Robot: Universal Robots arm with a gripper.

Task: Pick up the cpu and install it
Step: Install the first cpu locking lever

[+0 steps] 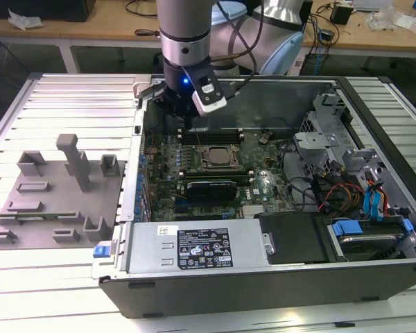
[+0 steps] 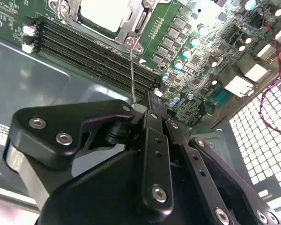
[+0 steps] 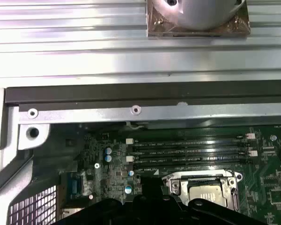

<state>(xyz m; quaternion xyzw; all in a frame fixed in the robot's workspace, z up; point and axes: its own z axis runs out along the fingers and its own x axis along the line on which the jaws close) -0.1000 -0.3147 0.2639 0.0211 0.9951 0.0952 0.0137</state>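
The cpu (image 2: 105,14), a pale silver square, lies in the metal-framed socket (image 1: 215,155) on the green motherboard (image 1: 263,184) inside the open computer case. In the first wrist view the cpu (image 3: 208,193) shows through the socket frame. My gripper (image 1: 187,123) hangs over the board's far edge, just to the exterior view's left of the socket. In the second wrist view the gripper (image 2: 149,102) is shut, and its tips meet the free end of the thin wire socket lever (image 2: 132,70). I cannot tell whether the wire is pinched or only touched.
Black memory slots (image 2: 93,51) run between the socket and the case wall (image 3: 131,110). A grey fixture plate (image 1: 55,201) with blocks lies on the exterior view's left. The power supply (image 1: 194,246) sits at the front, with drive cages and cables (image 1: 333,180) on the right.
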